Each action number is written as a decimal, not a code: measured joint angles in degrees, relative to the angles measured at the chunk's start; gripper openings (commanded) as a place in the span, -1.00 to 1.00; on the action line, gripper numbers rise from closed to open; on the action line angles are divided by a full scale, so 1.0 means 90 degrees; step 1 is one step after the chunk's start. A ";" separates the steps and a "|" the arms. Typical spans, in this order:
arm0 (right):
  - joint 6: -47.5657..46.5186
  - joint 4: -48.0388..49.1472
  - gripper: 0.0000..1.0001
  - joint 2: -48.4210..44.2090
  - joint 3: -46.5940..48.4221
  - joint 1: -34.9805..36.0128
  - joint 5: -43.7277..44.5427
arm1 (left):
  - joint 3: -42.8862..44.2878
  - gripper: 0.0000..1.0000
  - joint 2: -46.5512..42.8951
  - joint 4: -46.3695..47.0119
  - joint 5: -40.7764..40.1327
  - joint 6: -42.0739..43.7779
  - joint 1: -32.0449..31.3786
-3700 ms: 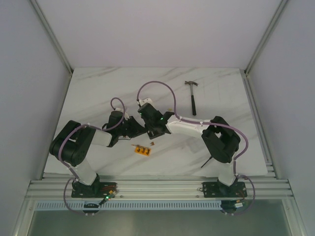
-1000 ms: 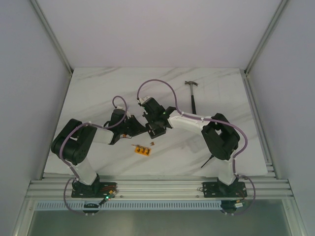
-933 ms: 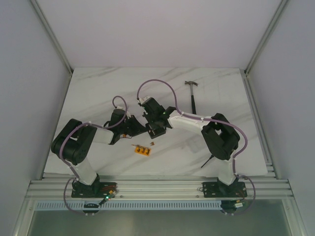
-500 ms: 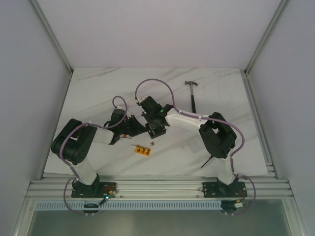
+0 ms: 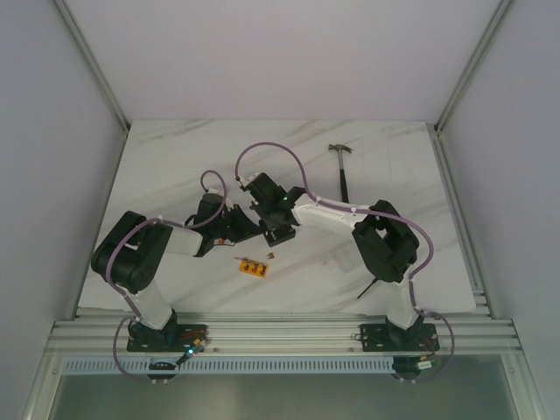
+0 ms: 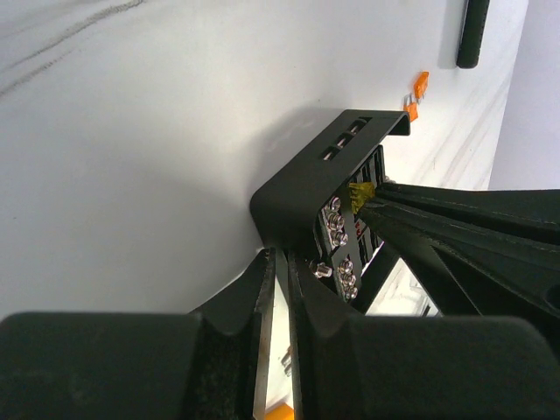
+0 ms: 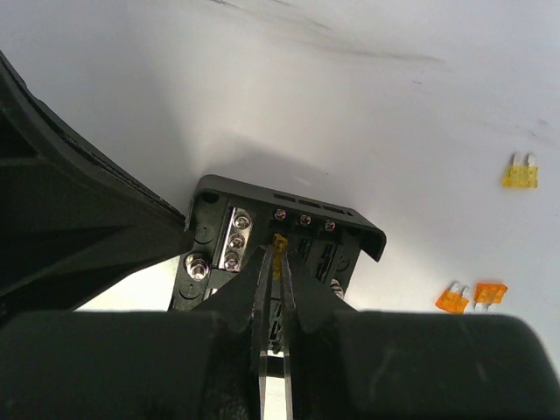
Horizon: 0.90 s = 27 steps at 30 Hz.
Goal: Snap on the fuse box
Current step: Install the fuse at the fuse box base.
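Observation:
The fuse box [image 7: 293,216] is a small black box with silver screws and slots, resting on the white table. My left gripper [image 6: 282,256] is shut on the box's near edge [image 6: 302,188]. My right gripper [image 7: 278,251] is shut on a small yellow fuse [image 7: 280,243] and holds its tip at a slot on the box's top face. In the top view both grippers, left [image 5: 252,229] and right [image 5: 278,231], meet mid-table and partly hide the box.
An orange strip with dark dots [image 5: 255,267] and a loose orange fuse [image 5: 271,255] lie just in front of the grippers. More orange fuses [image 7: 520,173] [image 7: 472,296] lie right of the box. A hammer [image 5: 343,171] lies at the back right.
My right arm has shifted a little left and its wrist has come down closer over the box. The left arm has held still.

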 measured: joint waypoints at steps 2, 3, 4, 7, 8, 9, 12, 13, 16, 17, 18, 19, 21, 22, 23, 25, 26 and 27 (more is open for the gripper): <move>-0.0036 -0.0032 -1.00 0.0000 0.0022 0.0015 0.0051 | 0.0019 -0.63 0.0000 -0.0027 -0.0017 0.0007 -0.0010; -0.0056 -0.0058 -1.00 0.0005 0.0044 0.0022 0.0066 | 0.0027 -0.63 0.0002 -0.0032 -0.0027 0.0017 -0.0015; -0.0070 -0.0097 -1.00 0.0017 0.0073 0.0027 0.0085 | 0.0036 -0.63 0.0005 -0.0039 -0.0036 0.0019 -0.0022; -0.0131 -0.0216 -1.00 0.0051 0.0160 0.0041 0.0129 | 0.0068 -0.63 0.0024 -0.0051 -0.0061 0.0034 -0.0041; -0.0153 -0.0253 -1.00 0.0068 0.0194 0.0044 0.0131 | 0.0075 -0.63 0.0029 -0.0053 -0.0058 0.0039 -0.0041; -0.0160 -0.0291 -1.00 0.0083 0.0223 0.0046 0.0134 | 0.0075 -0.63 0.0032 -0.0053 -0.0058 0.0041 -0.0044; -0.0194 -0.0338 -1.00 0.0117 0.0262 0.0053 0.0155 | 0.0078 -0.64 0.0034 -0.0056 -0.0058 0.0044 -0.0044; -0.0197 -0.0340 -1.00 0.0119 0.0262 0.0053 0.0155 | 0.0078 -0.64 0.0034 -0.0053 -0.0058 0.0044 -0.0044; -0.0194 -0.0338 -1.00 0.0138 0.0262 0.0056 0.0158 | 0.0080 -0.64 0.0034 -0.0053 -0.0058 0.0044 -0.0044; -0.0189 -0.0335 -1.00 0.0146 0.0260 0.0058 0.0155 | 0.0080 -0.64 0.0034 -0.0053 -0.0058 0.0044 -0.0044; -0.0168 -0.0333 -1.00 0.0151 0.0257 0.0061 0.0158 | 0.0080 -0.64 0.0034 -0.0053 -0.0058 0.0044 -0.0044; -0.0143 -0.0325 -1.00 0.0158 0.0250 0.0063 0.0172 | 0.0080 -0.64 0.0036 -0.0056 -0.0058 0.0044 -0.0044; -0.0085 -0.0294 -1.00 0.0163 0.0226 0.0063 0.0177 | 0.0080 -0.64 0.0036 -0.0053 -0.0058 0.0044 -0.0044; -0.0044 -0.0282 -1.00 0.0172 0.0219 0.0061 0.0180 | 0.0080 -0.64 0.0036 -0.0053 -0.0058 0.0044 -0.0044; 0.0002 -0.0274 -1.00 0.0187 0.0219 0.0058 0.0189 | 0.0080 -0.64 0.0036 -0.0053 -0.0058 0.0044 -0.0044; 0.0100 -0.0262 -1.00 0.0209 0.0221 0.0049 0.0202 | 0.0080 -0.64 0.0036 -0.0053 -0.0058 0.0044 -0.0044; 0.0155 -0.0257 -1.00 0.0219 0.0228 0.0036 0.0202 | 0.0080 -0.64 0.0036 -0.0053 -0.0058 0.0044 -0.0044; 0.0206 -0.0267 -1.00 0.0231 0.0250 0.0029 0.0202 | 0.0080 -0.65 0.0036 -0.0053 -0.0058 0.0044 -0.0044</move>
